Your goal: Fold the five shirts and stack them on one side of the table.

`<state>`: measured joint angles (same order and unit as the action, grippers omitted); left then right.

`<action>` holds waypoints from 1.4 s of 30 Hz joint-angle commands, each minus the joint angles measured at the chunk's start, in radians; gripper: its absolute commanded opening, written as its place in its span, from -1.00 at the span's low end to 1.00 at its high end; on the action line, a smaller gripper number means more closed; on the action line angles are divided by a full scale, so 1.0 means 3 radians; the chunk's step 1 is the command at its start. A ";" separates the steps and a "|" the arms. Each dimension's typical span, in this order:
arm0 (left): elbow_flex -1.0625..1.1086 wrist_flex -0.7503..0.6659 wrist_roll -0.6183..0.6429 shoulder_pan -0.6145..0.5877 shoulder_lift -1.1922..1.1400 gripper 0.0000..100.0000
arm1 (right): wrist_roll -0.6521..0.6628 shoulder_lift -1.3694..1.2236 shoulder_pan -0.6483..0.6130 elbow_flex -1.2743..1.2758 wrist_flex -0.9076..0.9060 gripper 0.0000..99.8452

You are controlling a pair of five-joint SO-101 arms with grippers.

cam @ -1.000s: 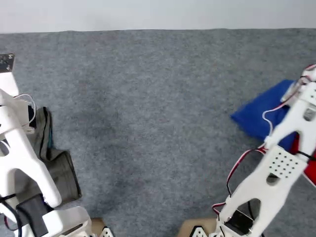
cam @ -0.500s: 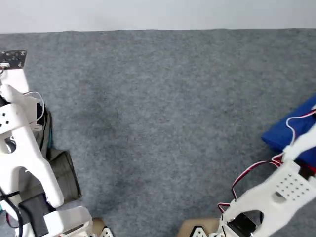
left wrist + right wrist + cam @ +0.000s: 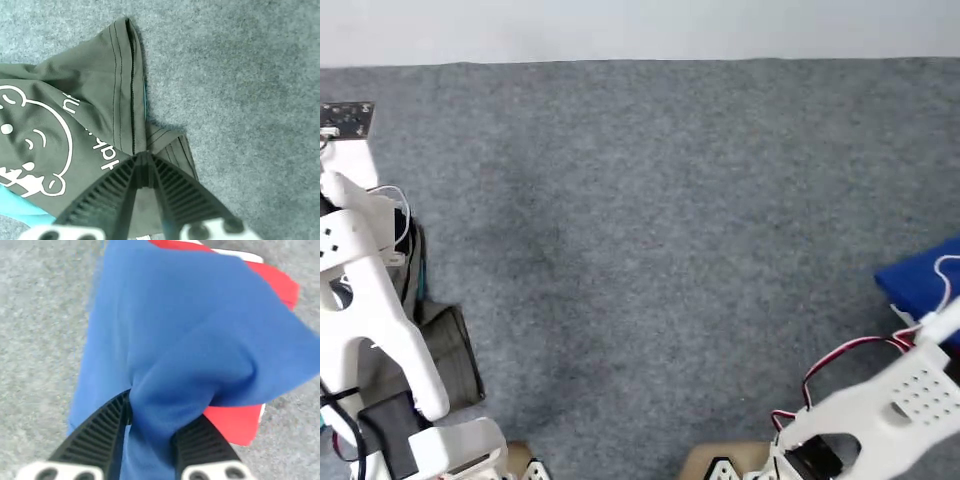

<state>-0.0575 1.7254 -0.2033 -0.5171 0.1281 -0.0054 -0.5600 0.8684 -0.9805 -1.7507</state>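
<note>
A dark grey shirt (image 3: 75, 105) with a white cartoon print lies crumpled on the mat, with a teal shirt (image 3: 20, 212) peeking out beneath it. My left gripper (image 3: 142, 159) hovers over its hem, fingers pressed together with nothing between them. In the high view this shirt (image 3: 448, 350) lies at the left edge under the left arm (image 3: 365, 300). My right gripper (image 3: 154, 407) is shut on a bunched fold of a blue shirt (image 3: 190, 340), lifted over a red shirt (image 3: 235, 422). The blue shirt (image 3: 925, 285) shows at the right edge of the high view, beside the right arm (image 3: 895, 400).
A grey felt mat (image 3: 650, 200) covers the table, with a pale wall strip along its far edge. A white edge (image 3: 235, 254) shows under the red shirt. The arm bases stand at the near edge.
The right arm has drawn back toward the right edge, dragging the blue shirt with it. The left arm shifted slightly at first and has since held still.
</note>
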 commanded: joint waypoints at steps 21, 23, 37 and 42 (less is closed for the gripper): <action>-0.0013 0.0092 -0.0036 0.0026 0.0143 -0.96 | 0.0440 -0.0713 0.0386 -0.0491 0.0453 -0.37; -0.0013 0.0092 -0.0036 0.0026 0.0143 -0.96 | 0.0445 -0.0713 0.0371 -0.0834 0.0233 -0.37; -0.0013 0.0092 -0.0031 0.0026 0.0143 -0.96 | 0.0844 -0.0857 0.0294 -0.1181 -0.0120 -0.99; -0.0013 0.0092 -0.0036 0.0026 0.0143 -0.96 | 0.0982 -0.1235 0.0437 -0.1217 0.0028 -0.96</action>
<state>-0.0575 1.7254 -0.2033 -0.5171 0.1281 0.2677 -0.9099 0.9743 -1.3211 -1.7522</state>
